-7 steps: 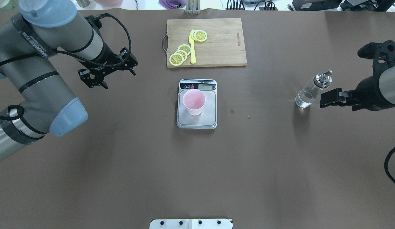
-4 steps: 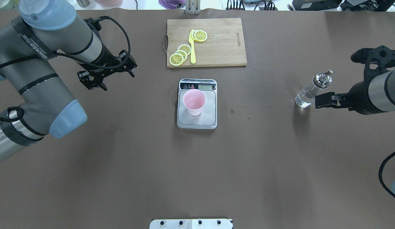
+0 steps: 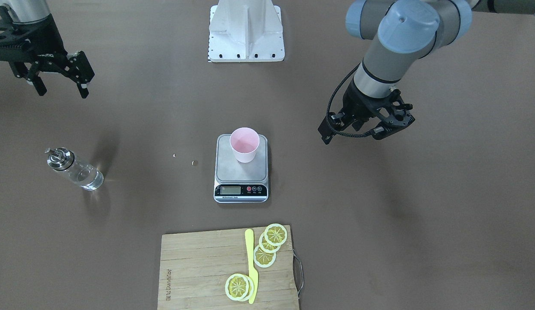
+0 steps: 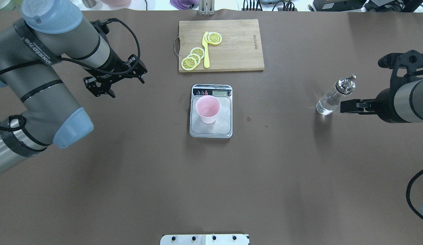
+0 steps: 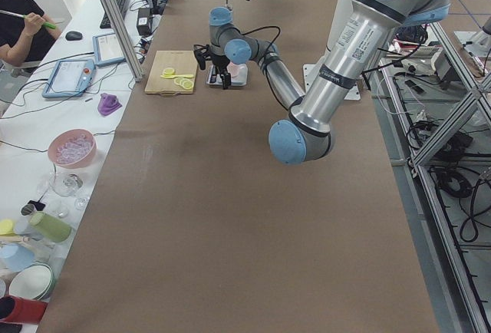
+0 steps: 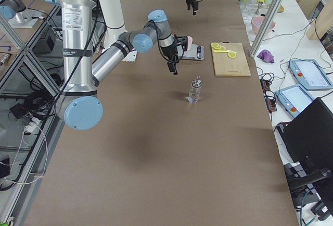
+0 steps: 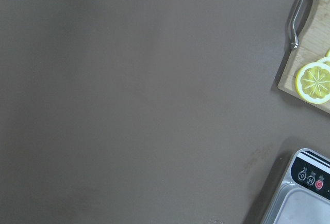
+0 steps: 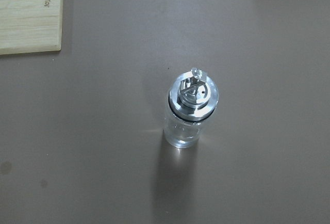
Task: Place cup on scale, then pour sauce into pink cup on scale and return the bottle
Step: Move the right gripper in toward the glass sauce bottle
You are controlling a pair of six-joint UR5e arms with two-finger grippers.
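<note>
Centrally on the brown surface (image 4: 129, 190) sat the scale (image 4: 224, 120). Both pincers gaped wide and empty: the left pincer (image 4: 124, 85) well to the scale's left, the right pincer (image 3: 62, 92) far to its right. The bottle (image 4: 330, 98) stood upright, far right of the scale. The cup (image 4: 207, 110) stood on the scale.

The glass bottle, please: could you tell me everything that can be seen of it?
The bottle is small, clear glass, with a shiny metal cap and pour spout, and holds clear liquid. It stands upright on the brown table, touched by nothing else; the open right gripper hovers apart from it.
</note>
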